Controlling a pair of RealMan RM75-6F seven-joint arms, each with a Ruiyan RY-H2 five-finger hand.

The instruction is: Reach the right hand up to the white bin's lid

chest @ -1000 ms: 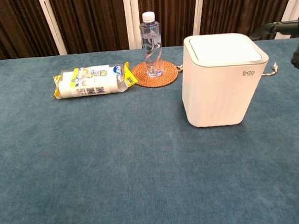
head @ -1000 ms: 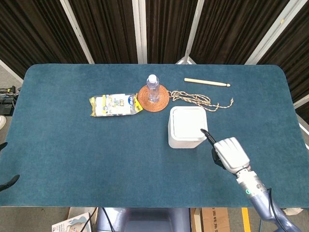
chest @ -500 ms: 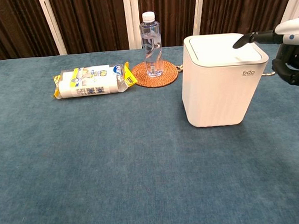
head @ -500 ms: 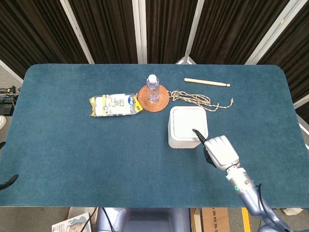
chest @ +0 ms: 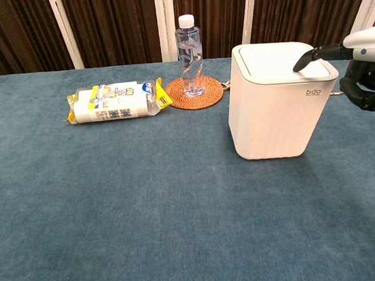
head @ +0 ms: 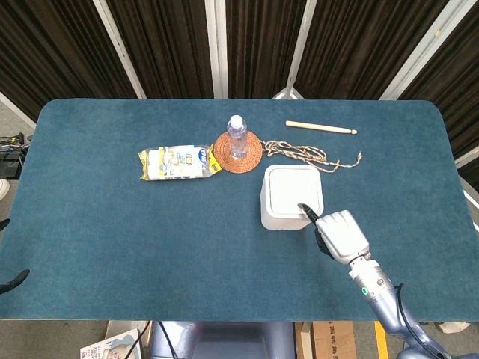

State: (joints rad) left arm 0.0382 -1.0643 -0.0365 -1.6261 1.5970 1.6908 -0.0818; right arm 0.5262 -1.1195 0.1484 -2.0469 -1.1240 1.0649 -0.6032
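Observation:
The white bin (head: 290,200) (chest: 276,113) stands right of the table's middle, its flat lid (chest: 277,60) closed. My right hand (head: 341,235) (chest: 361,72) is at the bin's near right corner. One finger is stretched out and the others are curled in. The dark fingertip (head: 302,207) (chest: 299,65) touches the lid near its front right edge. Of my left hand (head: 12,282) only two dark tips, set apart, show at the left edge of the head view; it holds nothing.
A water bottle (head: 237,137) stands on a woven coaster (head: 238,152) behind the bin. A yellow-and-white packet (head: 178,162) lies to its left. A rope (head: 307,156) and a wooden stick (head: 320,127) lie at the back right.
My right hand moved forward and left from beside the bin, then its pointing fingertip dropped a little onto the lid. The left hand stayed still.

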